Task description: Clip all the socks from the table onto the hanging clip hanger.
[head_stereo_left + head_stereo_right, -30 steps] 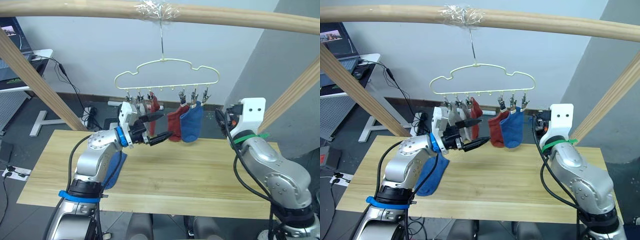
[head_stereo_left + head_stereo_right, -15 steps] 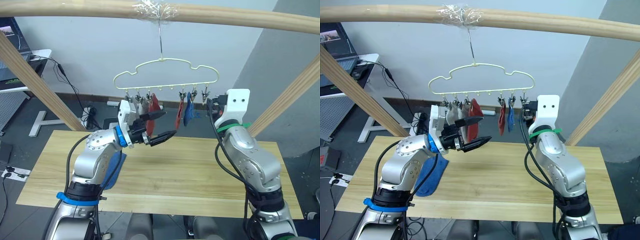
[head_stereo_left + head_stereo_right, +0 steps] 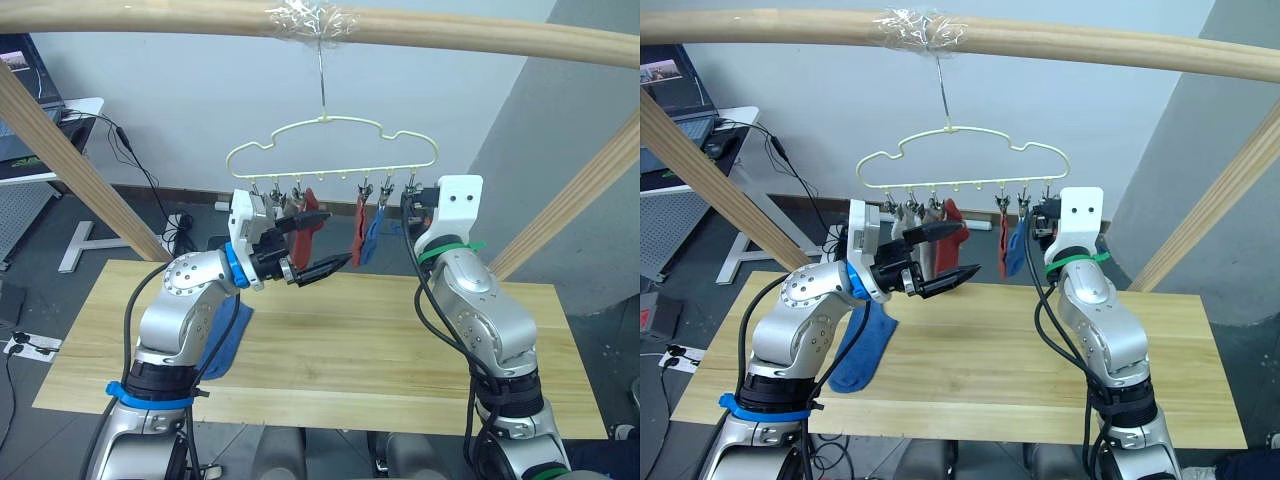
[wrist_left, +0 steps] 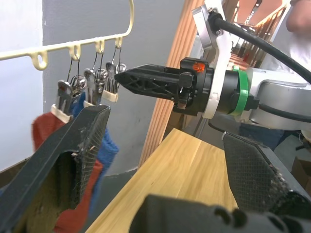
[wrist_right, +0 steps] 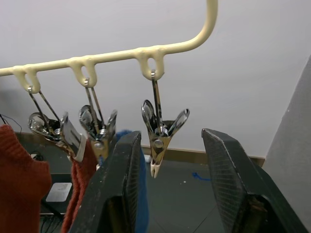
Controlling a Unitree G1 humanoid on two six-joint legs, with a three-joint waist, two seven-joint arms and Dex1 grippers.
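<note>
Left eye view gives the big picture: the table [image 3: 400, 340] runs under both my arms, and the clip hanger [image 3: 330, 150] hangs from the pole above it, right in front of my claws. One blue sock [image 3: 862, 350] is lying on the table below and behind my left claw [image 3: 310, 247], half under that arm. As far as I can tell it's the last one down there.

Going by that, I'm between socks. My right claw [image 5: 170, 194] is up at the hanger's end, fingers apart and empty, with the outermost clip [image 5: 159, 127] hanging bare just ahead of it, between the fingertips. My left claw is spread wide too, holding nothing, with the clipped socks just beyond its tips.

Next move, I reckon: bring a claw down to that blue sock, pinch it near the cuff, lift it up to the free clip, and have the other claw squeeze the clip open.

On the hanger there's a rust-red sock [image 3: 309, 213] ahead of my left claw, grey ones beside it, then another red sock [image 3: 356, 232] and a blue one [image 3: 371, 238] hanging edge-on nearer my right claw. Plain knit, limp, short.
</note>
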